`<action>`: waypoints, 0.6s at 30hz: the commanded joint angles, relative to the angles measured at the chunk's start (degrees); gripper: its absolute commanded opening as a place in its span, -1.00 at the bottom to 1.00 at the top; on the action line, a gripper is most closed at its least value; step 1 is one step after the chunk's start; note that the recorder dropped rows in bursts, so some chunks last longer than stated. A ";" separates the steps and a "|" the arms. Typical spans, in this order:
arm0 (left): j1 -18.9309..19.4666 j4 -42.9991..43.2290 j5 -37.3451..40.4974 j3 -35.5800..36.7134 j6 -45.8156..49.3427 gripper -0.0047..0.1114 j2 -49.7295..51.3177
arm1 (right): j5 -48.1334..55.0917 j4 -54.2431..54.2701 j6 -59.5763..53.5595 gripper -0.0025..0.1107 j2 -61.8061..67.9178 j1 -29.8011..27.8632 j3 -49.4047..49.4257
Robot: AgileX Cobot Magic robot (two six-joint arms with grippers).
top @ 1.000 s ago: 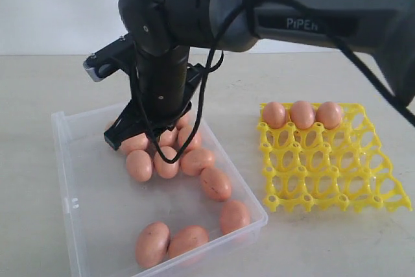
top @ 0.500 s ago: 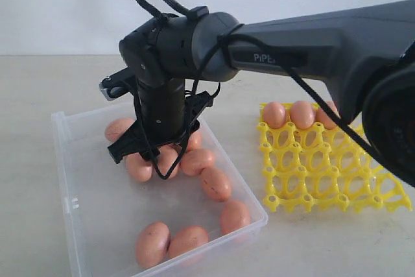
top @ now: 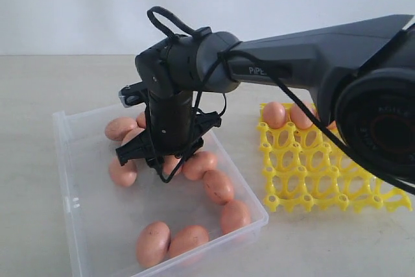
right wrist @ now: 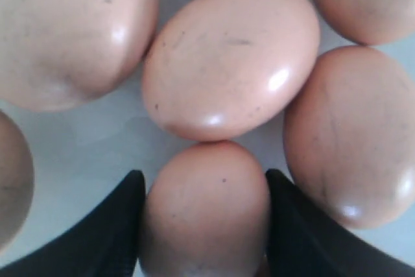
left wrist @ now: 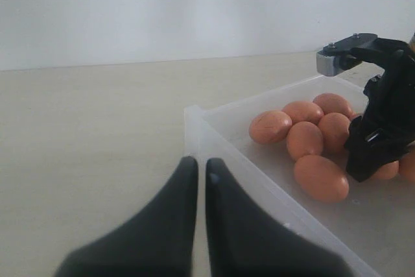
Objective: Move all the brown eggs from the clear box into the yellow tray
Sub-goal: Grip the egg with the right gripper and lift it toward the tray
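The clear box [top: 65,180] holds several brown eggs [top: 218,186], some clustered at its far end and three near its front wall. My right gripper [top: 162,160] reaches down into that cluster. In the right wrist view its two black fingers [right wrist: 123,225] press against both sides of one brown egg [right wrist: 204,218], which rests on the box floor with other eggs touching it. The yellow tray [top: 324,173] lies right of the box with eggs [top: 275,114] in its back row, partly hidden by the arm. My left gripper [left wrist: 198,163] is shut and empty, just outside the box's corner [left wrist: 194,118].
The right arm's forearm [top: 324,56] crosses over the tray's back row. A black cable [top: 162,17] loops above the wrist. In the left wrist view the right gripper's body [left wrist: 382,134] stands among the eggs [left wrist: 305,139]. Pale tabletop [top: 39,89] surrounds both containers.
The right arm has dropped lower into the box and shifted a little to the right. Eggs at the far left of the box that it covered now show.
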 commanded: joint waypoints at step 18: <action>-0.32 0.10 -0.49 0.23 0.03 -0.85 -0.12 | -32.34 -37.75 24.44 -0.96 -24.14 6.28 22.08</action>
